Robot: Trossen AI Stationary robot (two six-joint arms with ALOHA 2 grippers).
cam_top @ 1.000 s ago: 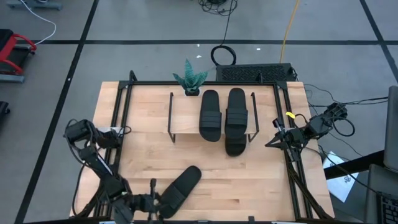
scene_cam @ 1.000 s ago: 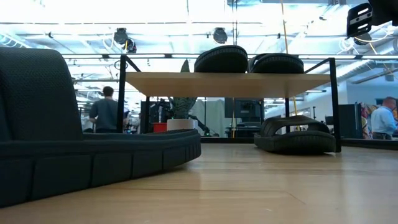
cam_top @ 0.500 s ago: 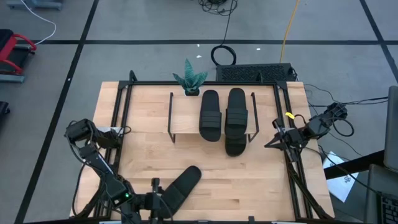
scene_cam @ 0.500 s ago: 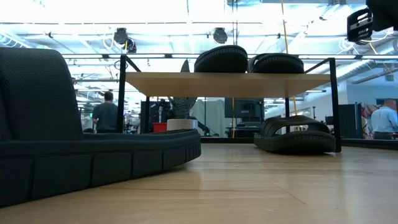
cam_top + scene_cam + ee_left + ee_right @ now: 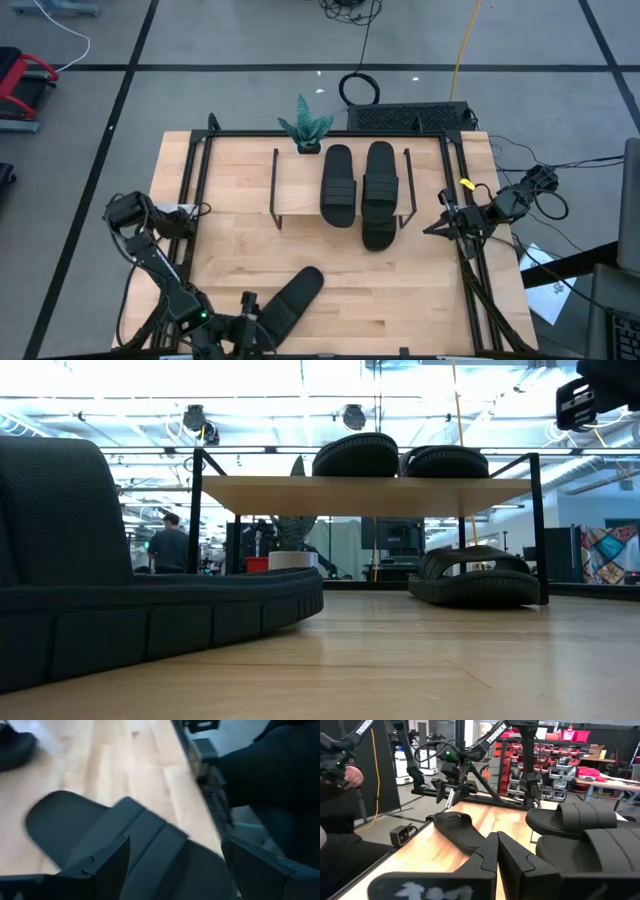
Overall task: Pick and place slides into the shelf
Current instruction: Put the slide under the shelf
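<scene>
Two slides (image 5: 338, 185) (image 5: 380, 178) lie side by side on the shelf's top board (image 5: 300, 185). A third slide (image 5: 377, 236) lies on the table under the shelf, its end sticking out toward the near edge. The fourth slide (image 5: 291, 300) lies flat on the table near the front edge and fills the left of the low view (image 5: 100, 600). My left gripper (image 5: 252, 318) is open at that slide's near end, its fingers still above the slide. My right gripper (image 5: 432, 229) is shut and hovers at the table's right edge. My left gripper's fingers are above the fourth slide near its strap, coming low from the table's near left. The slide lies flat on the table. Whether either finger touches it, I cannot tell.
A small potted plant (image 5: 305, 128) stands at the shelf's far left corner. Black frame rails (image 5: 195, 190) run along the table's left, far and right sides. Bare tabletop (image 5: 235, 250) lies between shelf and front edge. A person (image 5: 170, 542) stands in the room behind.
My left gripper has opened at the near end of the fourth slide and has edged a little toward it. The slide lies where it was. My right arm has kept still.
</scene>
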